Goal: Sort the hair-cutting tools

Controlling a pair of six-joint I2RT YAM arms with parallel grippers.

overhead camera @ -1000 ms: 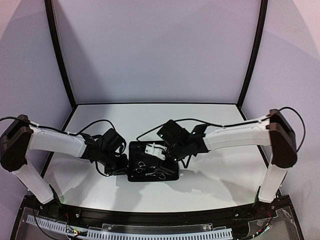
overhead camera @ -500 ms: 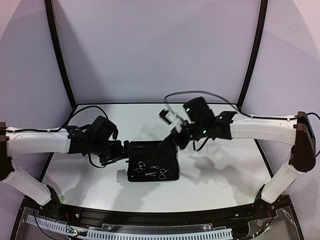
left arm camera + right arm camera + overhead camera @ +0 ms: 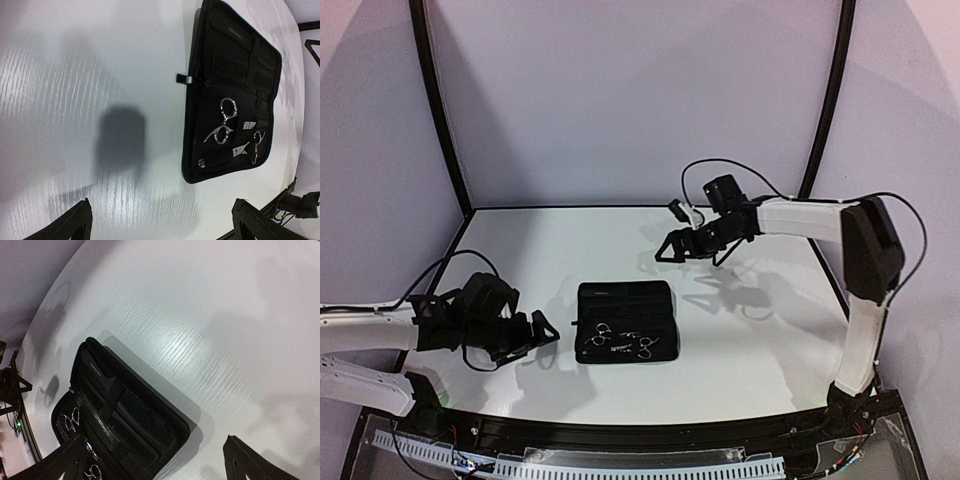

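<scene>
Left tool (image 3: 546,332) and right tool (image 3: 667,249) standing fully open, holding nothing. Scissors (image 3: 223,123) lying in case (image 3: 625,298): light, stiff, slippery steel. Gripping near pivot advisable.

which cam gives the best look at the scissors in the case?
Left wrist: both scissors lie unobstructed in the open case. Top external shows them small and blurry; right wrist catches only finger loops, bottom-left.

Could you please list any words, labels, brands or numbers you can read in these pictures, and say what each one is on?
No text here can be read with certainty.
Faint mark on the top pocket of the black case: too small to read.
Two white tags beside the scissors in the case: printed, but too blurred to read.
</scene>
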